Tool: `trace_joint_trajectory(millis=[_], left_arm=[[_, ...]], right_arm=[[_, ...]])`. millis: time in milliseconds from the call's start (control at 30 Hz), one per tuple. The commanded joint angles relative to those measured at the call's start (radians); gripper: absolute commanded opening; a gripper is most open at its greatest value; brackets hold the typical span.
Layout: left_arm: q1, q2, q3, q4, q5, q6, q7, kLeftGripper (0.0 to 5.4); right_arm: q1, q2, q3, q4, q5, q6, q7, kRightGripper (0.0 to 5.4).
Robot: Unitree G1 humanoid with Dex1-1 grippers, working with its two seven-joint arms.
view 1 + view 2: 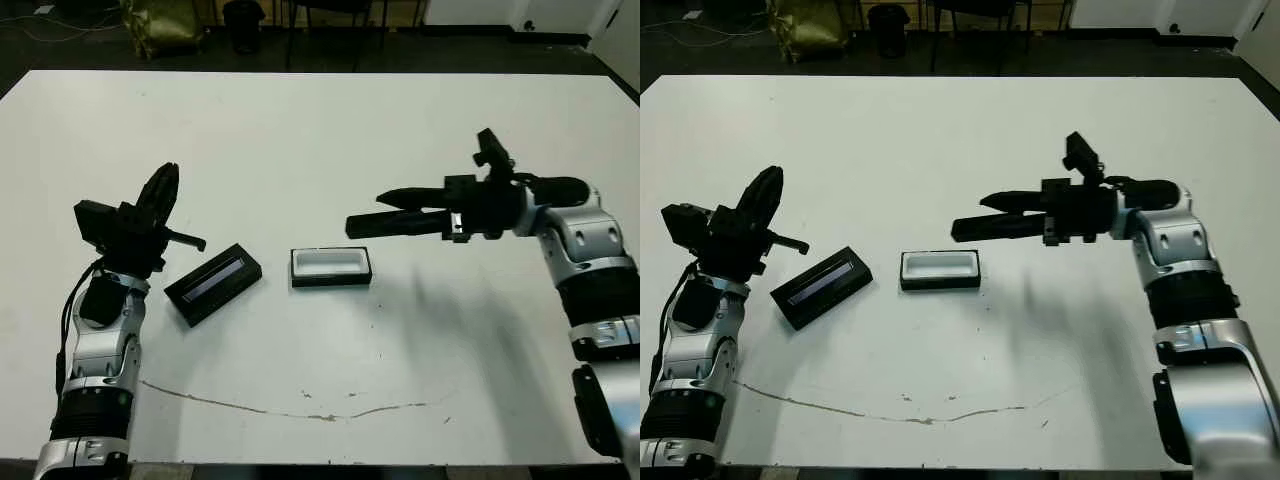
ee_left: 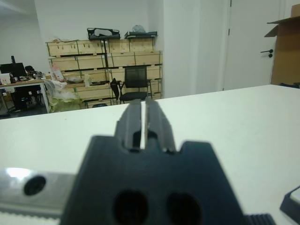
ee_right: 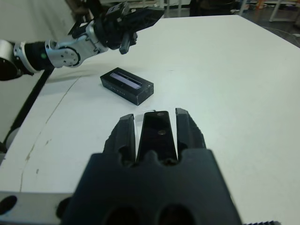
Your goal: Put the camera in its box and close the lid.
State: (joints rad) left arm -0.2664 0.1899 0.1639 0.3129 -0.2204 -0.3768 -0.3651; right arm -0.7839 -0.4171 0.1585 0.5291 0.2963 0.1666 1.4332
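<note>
The right pincer [image 1: 365,224] holds the camera [image 3: 156,136] between its two fingers, up in the air right of the middle. The box [image 1: 331,267] sits on the desk [image 1: 320,130] just below and left of its tip, with the lid [image 1: 213,283] further left. The left pincer [image 1: 163,190] is at the left side, near the lid, with its fingers almost together and nothing in them.

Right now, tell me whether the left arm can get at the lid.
Probably yes. The lid lies flat on the table just beside the left gripper, with nothing between them. That gripper is raised, fingers shut and holding nothing, so it would need to come down and open.
</note>
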Motion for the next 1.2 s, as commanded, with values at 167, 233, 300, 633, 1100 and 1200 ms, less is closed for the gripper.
trace_joint_trajectory(millis=[167,233,300,633,1100,1200], left_arm=[[0.020,-0.002,-0.002,0.020,-0.001,-0.002,-0.004,0.00],[0.018,-0.002,-0.002,0.024,0.000,-0.004,-0.005,0.00],[0.019,-0.003,-0.003,0.025,0.001,-0.004,-0.003,0.00],[0.021,-0.007,-0.003,0.022,-0.006,0.004,-0.003,0.00],[0.021,-0.008,-0.004,0.031,-0.005,-0.006,-0.006,0.00],[0.021,-0.007,-0.004,0.030,-0.003,-0.003,-0.004,0.00]], right_arm=[[-0.031,0.019,0.019,-0.010,-0.022,-0.023,0.005,0.83],[-0.035,0.027,0.021,-0.009,-0.018,-0.004,0.001,0.83],[-0.035,0.036,0.021,-0.013,-0.024,-0.016,-0.014,0.83],[-0.047,0.080,0.026,0.033,-0.050,-0.083,-0.042,0.83],[-0.060,0.124,0.076,0.117,-0.085,-0.112,0.004,0.83],[-0.052,0.128,0.082,0.127,-0.098,-0.127,0.007,0.83]])
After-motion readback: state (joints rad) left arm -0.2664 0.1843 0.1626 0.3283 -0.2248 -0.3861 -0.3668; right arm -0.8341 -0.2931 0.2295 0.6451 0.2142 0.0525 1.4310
